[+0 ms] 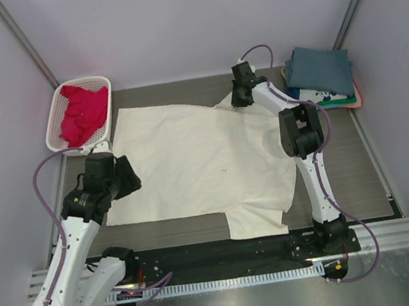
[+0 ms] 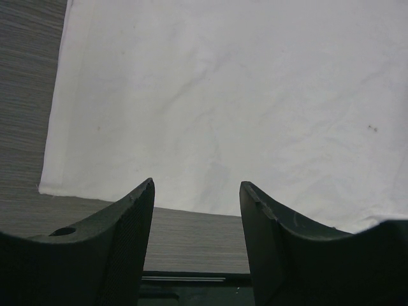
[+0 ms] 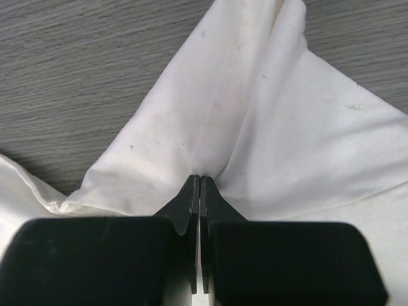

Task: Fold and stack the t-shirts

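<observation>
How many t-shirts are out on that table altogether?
6: a cream one spread mid-table, a crimson one in the basket, and four folded, piled far right: blue, white printed, green, pink. More may be hidden.

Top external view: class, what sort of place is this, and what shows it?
Likely a robot lab's walled test cell: left arm and right arm bolted to a metal rail, a cream t-shirt spread on the table, folded shirts stacked aside.

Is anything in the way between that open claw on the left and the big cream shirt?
Nothing visible does. The left gripper hangs open over the cream shirt near its left corner, and only cloth and table show between its fingers.
</observation>
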